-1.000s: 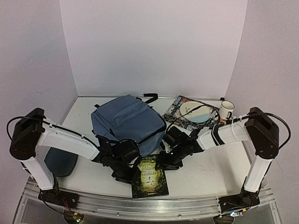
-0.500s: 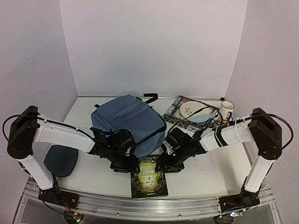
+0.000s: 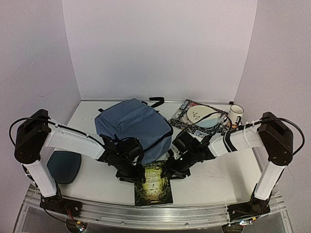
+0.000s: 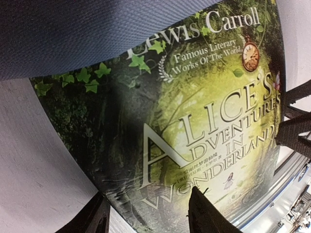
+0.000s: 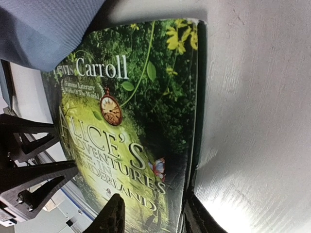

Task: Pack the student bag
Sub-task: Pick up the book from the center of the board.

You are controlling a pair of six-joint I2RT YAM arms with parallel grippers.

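Two arms flank the book (image 3: 154,183), left fingers (image 4: 99,218) and right fingers (image 5: 112,216) apart (neither clamped); student bag (image 3: 131,124) lies just beyond, equally near both.

I'm driving this from afar, and it is plainly a robotics test cell, not anyone's room. Plain pale lilac panel walls (image 3: 160,48) box in a bare white tabletop (image 3: 214,179) on three sides. Two white-and-black robot arms (image 3: 73,141) are bolted to a ribbed aluminium rail (image 3: 194,213) at the near edge, small lit indicator lights (image 3: 77,226) beneath. A soft slate-blue fabric backpack (image 3: 133,124) and a green-covered paperback book (image 3: 154,187) lie on the bench.
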